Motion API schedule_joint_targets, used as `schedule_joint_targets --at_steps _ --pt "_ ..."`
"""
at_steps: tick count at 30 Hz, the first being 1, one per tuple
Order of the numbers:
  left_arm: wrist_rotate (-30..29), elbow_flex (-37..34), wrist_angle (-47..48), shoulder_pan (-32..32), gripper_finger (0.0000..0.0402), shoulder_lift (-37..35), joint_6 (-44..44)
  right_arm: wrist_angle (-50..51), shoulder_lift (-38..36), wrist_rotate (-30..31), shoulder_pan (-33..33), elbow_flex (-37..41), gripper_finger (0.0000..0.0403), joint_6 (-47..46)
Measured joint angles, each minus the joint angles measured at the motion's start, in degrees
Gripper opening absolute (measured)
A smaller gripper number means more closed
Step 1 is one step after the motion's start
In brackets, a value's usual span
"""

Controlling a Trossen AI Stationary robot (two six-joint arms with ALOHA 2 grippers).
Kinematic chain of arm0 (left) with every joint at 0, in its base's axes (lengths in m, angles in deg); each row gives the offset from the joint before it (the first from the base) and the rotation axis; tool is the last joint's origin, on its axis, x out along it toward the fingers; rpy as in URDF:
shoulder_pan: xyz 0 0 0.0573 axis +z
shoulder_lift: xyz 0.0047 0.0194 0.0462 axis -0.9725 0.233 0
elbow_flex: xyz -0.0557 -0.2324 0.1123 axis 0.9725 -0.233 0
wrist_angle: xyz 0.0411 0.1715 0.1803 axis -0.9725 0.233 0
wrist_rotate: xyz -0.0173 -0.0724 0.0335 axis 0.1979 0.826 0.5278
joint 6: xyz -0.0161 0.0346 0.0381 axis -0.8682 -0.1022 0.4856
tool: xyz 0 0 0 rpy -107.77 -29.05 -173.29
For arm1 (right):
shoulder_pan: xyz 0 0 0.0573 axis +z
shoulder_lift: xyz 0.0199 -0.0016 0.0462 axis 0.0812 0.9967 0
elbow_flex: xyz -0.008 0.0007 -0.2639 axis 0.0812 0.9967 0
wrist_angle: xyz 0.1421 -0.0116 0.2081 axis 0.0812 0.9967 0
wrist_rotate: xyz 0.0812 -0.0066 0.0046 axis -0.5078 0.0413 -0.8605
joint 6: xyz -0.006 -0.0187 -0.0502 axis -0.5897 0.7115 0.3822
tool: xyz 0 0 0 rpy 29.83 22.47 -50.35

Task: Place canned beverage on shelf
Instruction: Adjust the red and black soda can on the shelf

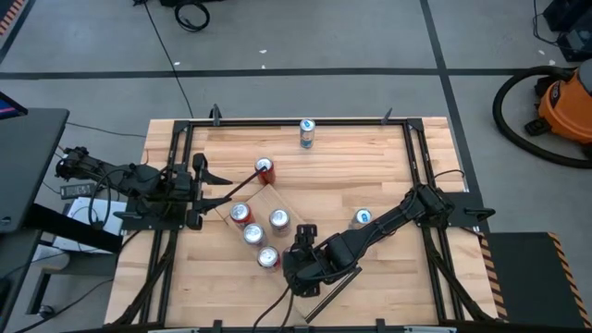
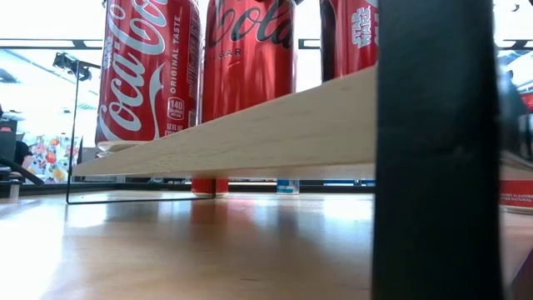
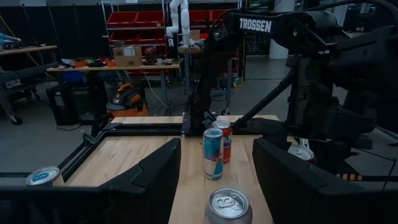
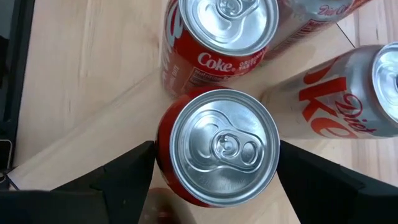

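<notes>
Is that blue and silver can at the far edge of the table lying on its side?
No. In the high view the blue and silver can stands upright, alone near the table's far edge, its round top facing up.

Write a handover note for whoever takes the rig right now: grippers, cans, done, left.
Right gripper: jaws around a red can on the shelf, upright, beside the other cans there.
Left gripper: empty, at the shelf's left end, near a red can.
Done: five cans stand on the shelf, counting the gripped one.
Left: release; shelve the blue can at the back edge and the can on the right.
</notes>
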Motion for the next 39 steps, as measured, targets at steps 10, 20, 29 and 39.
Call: schedule_joint_targets --at_steps 10,20,29,39 --pt "0.0 0.0 0.0 0.0 0.0210 0.0 0.0 1.9 0.0 0.3 -0.1 0.0 0.0331 4.1" --pt "0.0 0.0 0.0 0.0 0.0210 0.0 0.0 1.9 -0.2 -3.1 -2.5 -0.2 0.0331 11.7" --pt "0.0 0.0 0.1 0.0 0.0210 0.0 0.0 4.5 -0.4 -4.4 -4.0 -0.5 0.0331 11.6" --pt "0.0 0.0 0.4 0.0 0.0210 0.0 0.0 6.4 -1.6 -4.9 -4.5 -0.3 0.0331 6.2"
